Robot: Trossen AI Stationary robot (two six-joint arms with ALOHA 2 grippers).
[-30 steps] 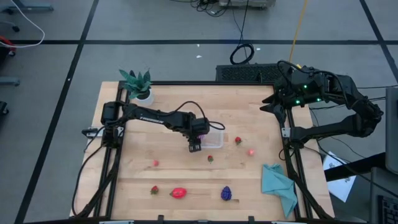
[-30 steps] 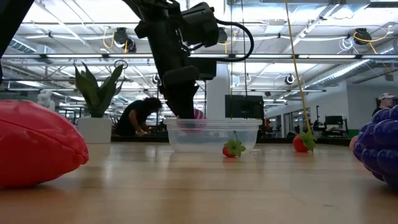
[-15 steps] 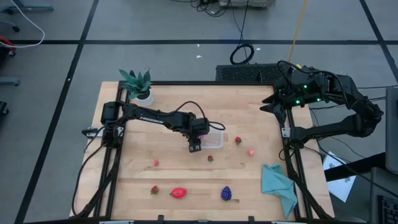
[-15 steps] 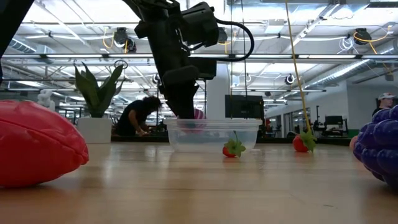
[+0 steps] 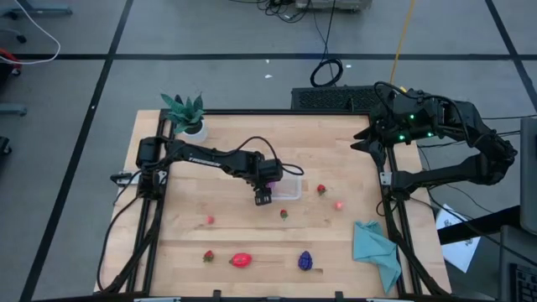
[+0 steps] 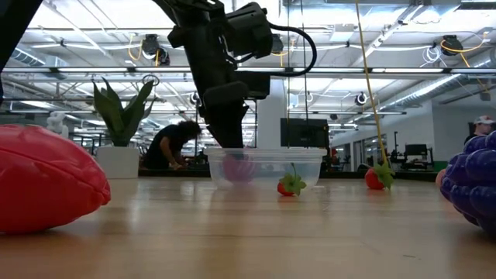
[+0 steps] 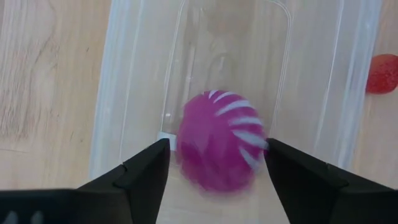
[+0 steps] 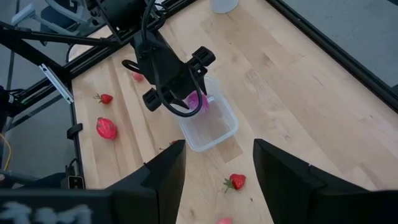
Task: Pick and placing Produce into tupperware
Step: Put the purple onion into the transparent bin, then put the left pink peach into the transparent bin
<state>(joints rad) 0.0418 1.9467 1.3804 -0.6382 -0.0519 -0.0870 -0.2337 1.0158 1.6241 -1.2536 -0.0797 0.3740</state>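
Observation:
The clear tupperware (image 5: 289, 188) (image 6: 267, 167) sits mid-table. My left gripper (image 5: 263, 198) (image 7: 214, 174) hangs over its near-left end, open. The magenta ball (image 7: 221, 143) (image 6: 237, 167) lies loose in the tupperware between the spread fingers. Small strawberries (image 5: 320, 190) (image 5: 284, 213) (image 5: 210, 220) lie around it on the wood. A bigger red piece (image 5: 242, 260) and a dark purple cluster (image 5: 305, 261) lie near the front edge. My right gripper (image 8: 214, 168) (image 5: 362, 143) waits at the back right corner, open and holding nothing.
A green potted plant (image 5: 186, 116) stands at the back left corner. A teal cloth (image 5: 376, 247) lies crumpled at the front right. The dark frame rails (image 5: 388, 210) run along both table sides. A person (image 6: 170, 147) bends over far behind the table.
My left gripper opened and the magenta ball dropped from above the rim to the tupperware's floor. Neither arm has shifted.

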